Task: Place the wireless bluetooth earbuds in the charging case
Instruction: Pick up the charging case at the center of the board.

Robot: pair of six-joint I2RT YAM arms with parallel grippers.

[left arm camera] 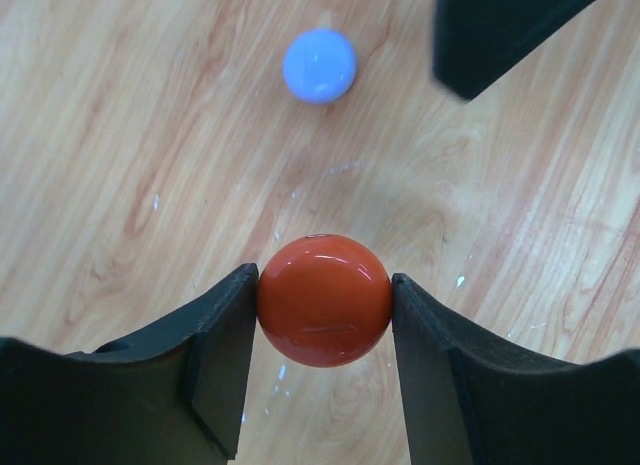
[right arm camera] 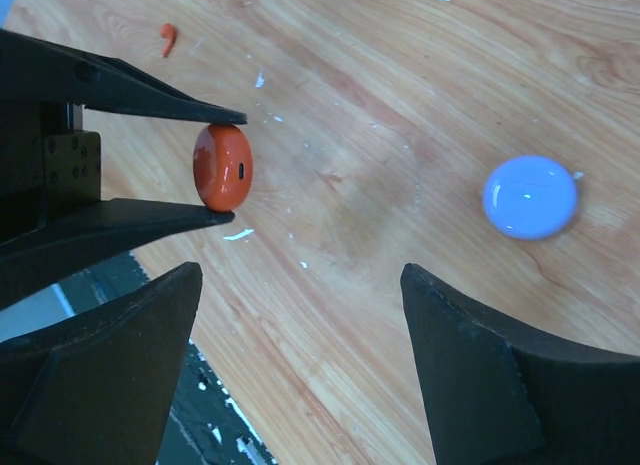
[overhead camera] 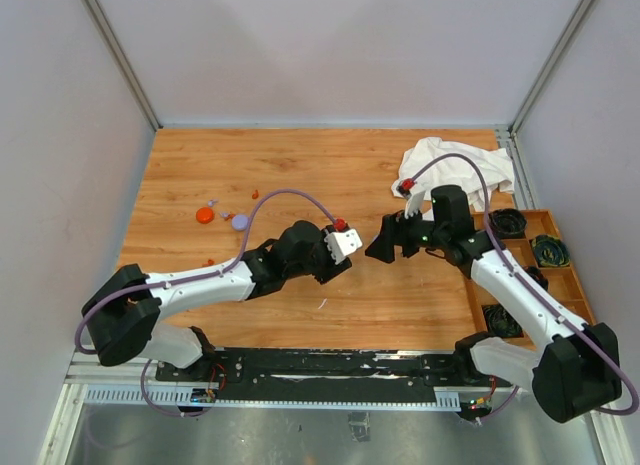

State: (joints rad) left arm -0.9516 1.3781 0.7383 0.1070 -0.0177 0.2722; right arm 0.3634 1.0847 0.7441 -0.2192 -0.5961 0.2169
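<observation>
Left claw (left arm camera: 325, 280) clamps the orange case (left arm camera: 325, 320); right claw (right arm camera: 300, 272) gapes near lavender case (right arm camera: 530, 197).

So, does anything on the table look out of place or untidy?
Yes. Small orange-red bits lie scattered on the left of the table, apart from the orange-red case that the left tool holds. A white cloth lies crumpled at the far right corner. Nothing looks broken.
</observation>
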